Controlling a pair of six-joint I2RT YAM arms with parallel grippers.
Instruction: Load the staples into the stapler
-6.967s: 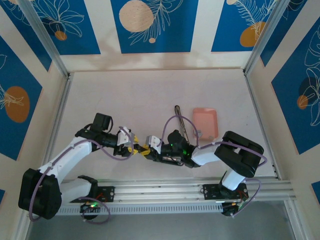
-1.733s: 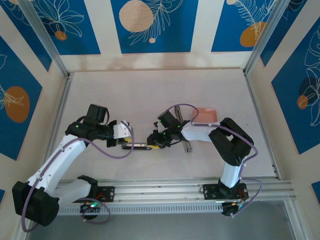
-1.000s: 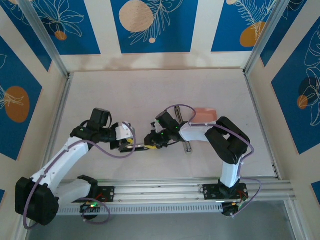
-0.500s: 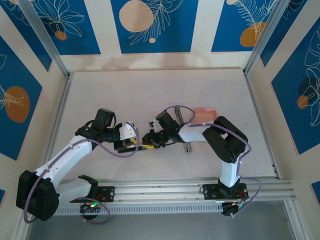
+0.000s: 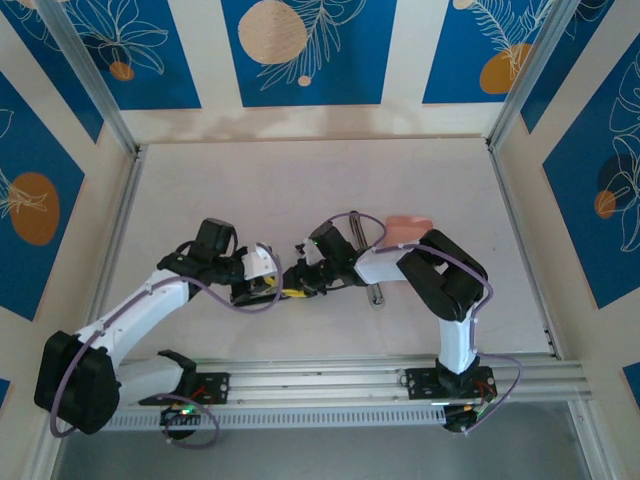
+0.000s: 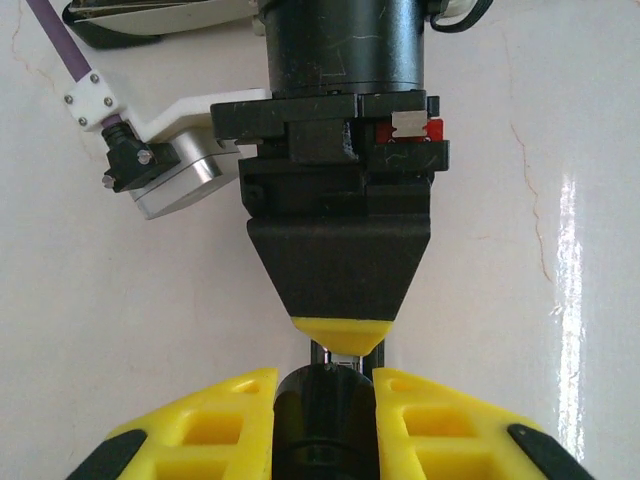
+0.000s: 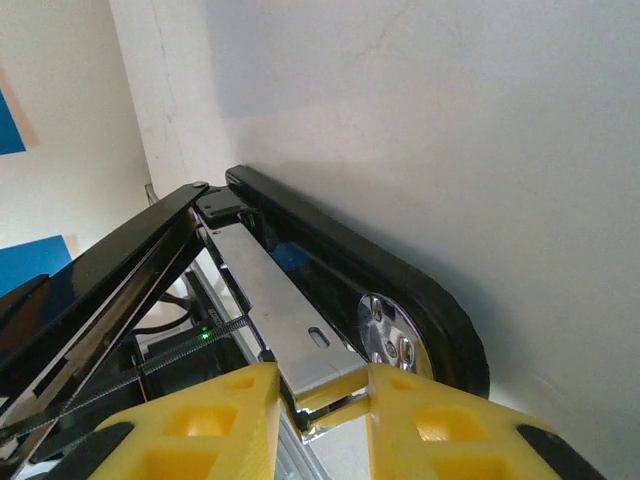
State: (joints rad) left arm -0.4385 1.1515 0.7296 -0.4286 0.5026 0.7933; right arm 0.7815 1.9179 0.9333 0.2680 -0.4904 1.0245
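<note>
The left arm is closing in on the right one, and the gap between the two hands is shrinking compared with a second or two back, so they are now sitting almost nose to nose over the middle of the table (image 5: 300,180). The left hand (image 6: 325,400) is pinching the rounded black end of the stapler (image 6: 322,425), while the right hand (image 7: 322,385) is gripping the stapler's silver magazine rail with the black top arm swinging up and away from it. That is leaving the stapler held at its front end and standing open, probably for feeding. The staples are not showing clearly anywhere. The pink tray (image 5: 410,226) and a slim bar (image 5: 375,293) are lying just behind the right forearm.
</note>
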